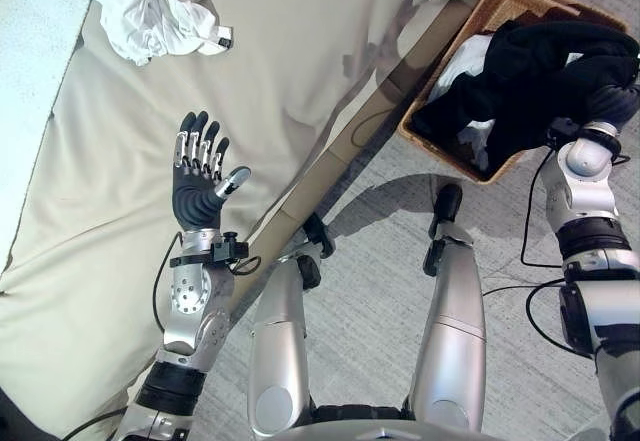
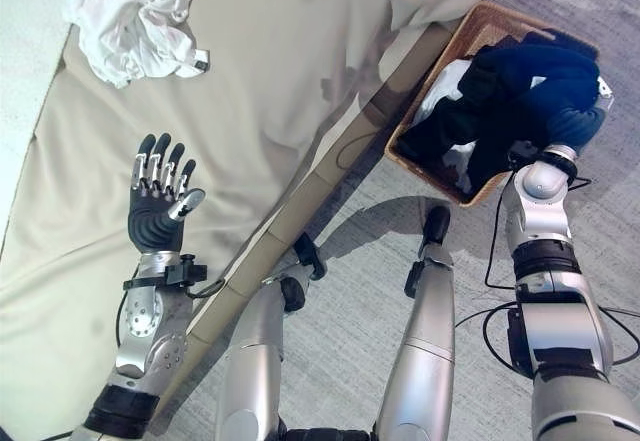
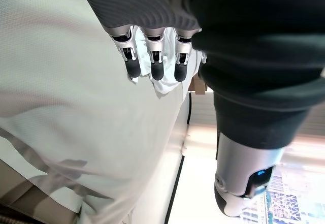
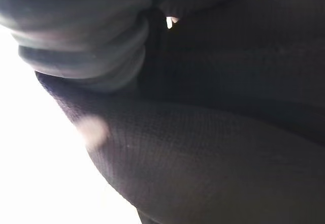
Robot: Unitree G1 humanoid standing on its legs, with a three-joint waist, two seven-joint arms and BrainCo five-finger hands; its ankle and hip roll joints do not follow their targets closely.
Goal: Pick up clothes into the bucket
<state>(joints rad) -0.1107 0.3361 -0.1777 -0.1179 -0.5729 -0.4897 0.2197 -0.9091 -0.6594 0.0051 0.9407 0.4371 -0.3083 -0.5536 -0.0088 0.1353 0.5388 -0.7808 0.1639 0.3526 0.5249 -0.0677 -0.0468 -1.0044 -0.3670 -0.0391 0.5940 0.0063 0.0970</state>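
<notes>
I saw a wide cream fabric-covered mattress (image 1: 300, 51) running across most of the view. Its lower edge, a tan band (image 1: 330, 156), sloped diagonally. Past that edge lay grey carpeted floor (image 1: 380, 291), well below the mattress's top surface.

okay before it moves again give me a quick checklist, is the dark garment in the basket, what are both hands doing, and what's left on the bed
1. Dark garment over the wicker basket: ok, draped across it.
2. Right hand released: cannot tell, it is buried in the dark cloth.
3. Left hand free: ok, open, holding nothing, raised over the bed.
4. White garment collected: not ok, crumpled on the bed beyond the left hand.
5. Basket has room: cannot tell, white cloth already lies under the dark one.
</notes>
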